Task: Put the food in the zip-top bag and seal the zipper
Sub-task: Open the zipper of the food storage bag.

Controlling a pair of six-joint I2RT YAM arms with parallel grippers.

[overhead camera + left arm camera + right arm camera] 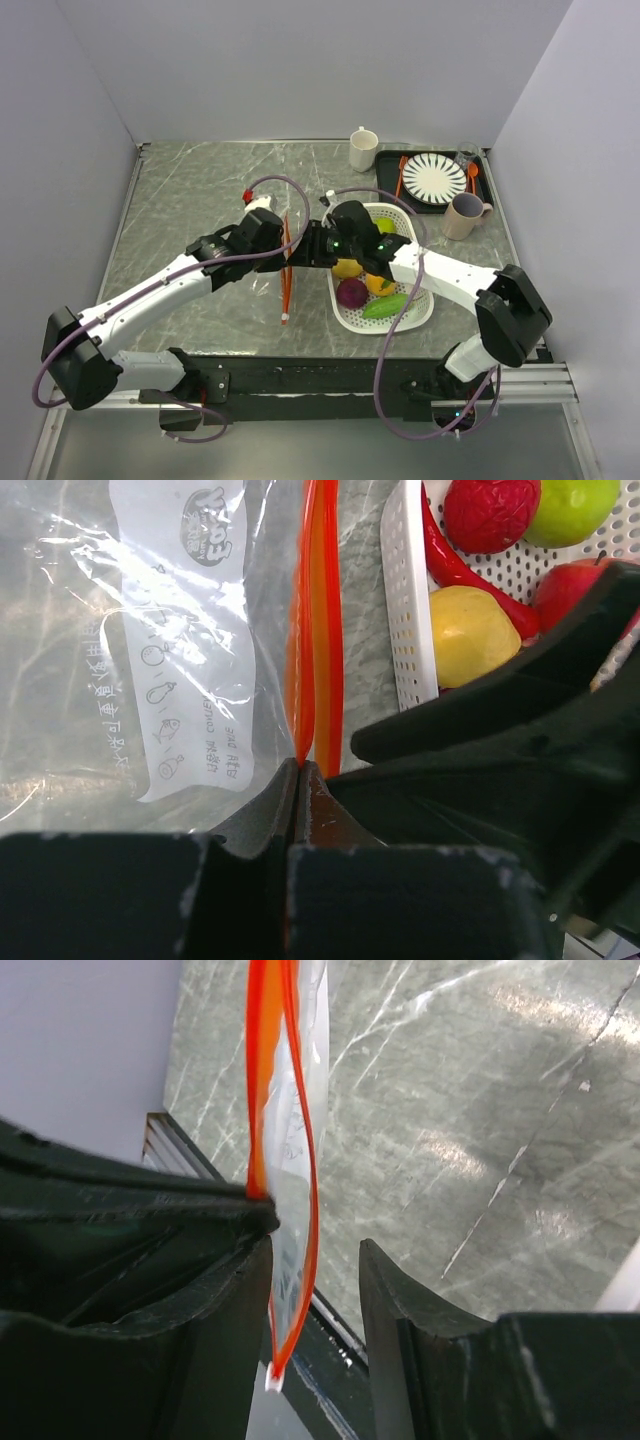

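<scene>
Evidently everything turns on the zipper (287,270). From overhead it runs as one straight orange-red line away from the arm bases, with its white slider (284,320) at the near end. The clear zip-top bag (120,680) spreads left of it on the marble table (190,190).

My left gripper (300,770) comes in from the left and is clamped on one lip of the strip, fingers pressed together with orange showing in the seam. My right gripper (315,1245) comes from the basket side with its jaws apart. In its wrist view the other lip bows away from the pinched one and drops through that gap, close against one finger. So the right arm is the nearer one to the free lip, and I judge that closing on it and drawing toward the basket would widen the mouth.

None of the food that I can see is in the bag. The red chilli (470,575), yellow ball (470,630) and green ball (575,505) lie in the white perforated basket (400,610), just right of the zipper.

Overhead, both claws merge into one dark mass over the strip, so I cannot tell whether the right finger touches the lip. The bag's film hardly shows against the marble. The right gripper's body also blocks the lower right of the left wrist view.
</scene>
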